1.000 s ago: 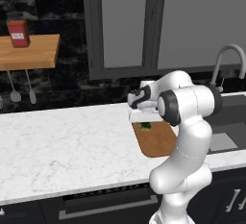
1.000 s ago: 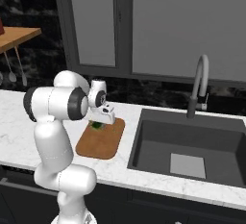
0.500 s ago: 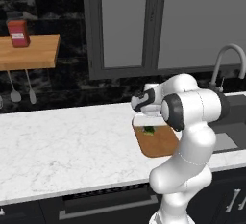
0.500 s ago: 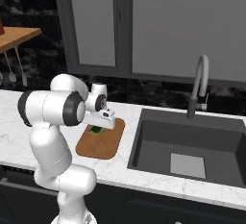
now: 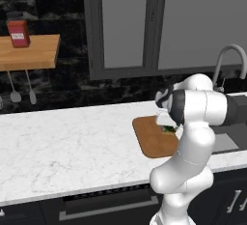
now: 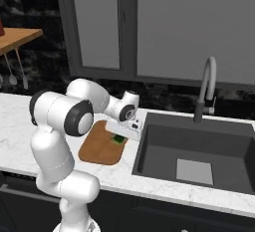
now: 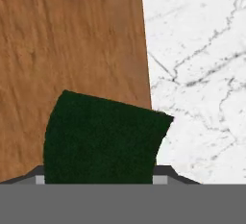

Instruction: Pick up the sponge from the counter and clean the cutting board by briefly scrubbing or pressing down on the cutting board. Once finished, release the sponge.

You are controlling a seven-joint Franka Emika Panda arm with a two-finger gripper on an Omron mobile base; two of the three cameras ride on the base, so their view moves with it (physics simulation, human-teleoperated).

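Hand view, item one: the sponge point(image 7: 103, 139), dark green face toward my camera, sits between the gripper point(image 7: 98, 174) tips, which close on its two sides; I read the pincer as narrowed to the sponge's width and holding it. Most of the sponge lies over the cutting board point(image 7: 72, 40), with one corner past the board's edge, over the counter point(image 7: 202, 74).

Right base view, item two: the cutting board point(image 6: 97, 149) lies flat on the white marble counter point(image 6: 15, 126), just beside the sink point(image 6: 199, 151). The sponge point(image 6: 118, 139) shows as a small green patch on the board's sink-side part, under the white hand.

Left base view, item three: the board point(image 5: 153, 137) is partly hidden by the arm; a sliver of the sponge point(image 5: 169, 129) shows on it. From either base view I cannot tell whether the sponge touches the board.
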